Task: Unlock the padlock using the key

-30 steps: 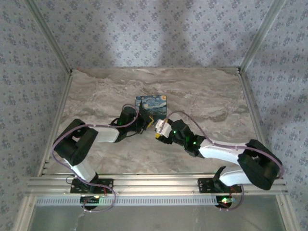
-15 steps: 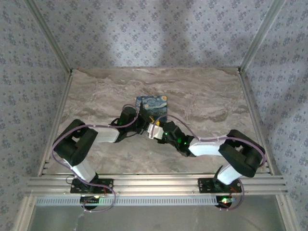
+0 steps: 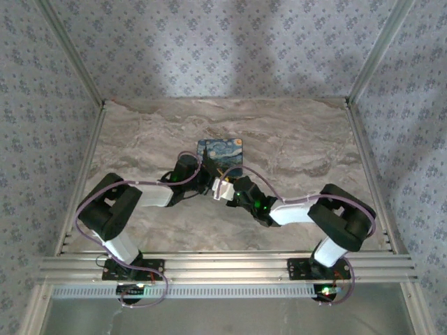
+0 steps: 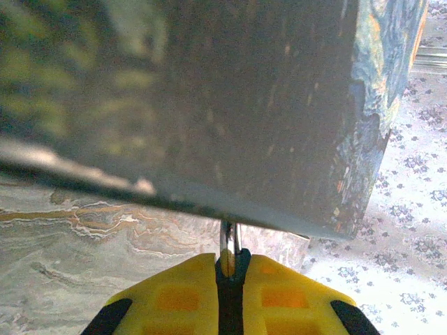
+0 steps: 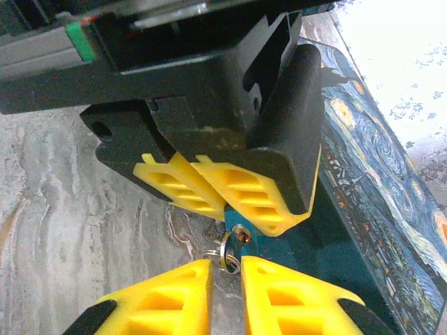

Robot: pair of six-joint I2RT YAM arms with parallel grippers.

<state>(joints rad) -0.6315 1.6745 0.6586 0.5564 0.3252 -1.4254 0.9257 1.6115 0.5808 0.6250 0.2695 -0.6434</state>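
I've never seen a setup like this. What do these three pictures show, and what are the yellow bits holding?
The machine is a left arm and a right arm bolted to a marble-patterned table. The wide picture looks down from above and behind them. The other two come from cameras on the wrists, so each shows its own yellow fingers at the bottom. Where they meet is a box or book printed with a starry-night painting. In the left wrist picture, the left end effector is shut on a thin silvery piece at the painted object's edge. In the right wrist picture, the right end effector sits just below a small blue-green padlock with a key ring; whether it grips them is unclear.
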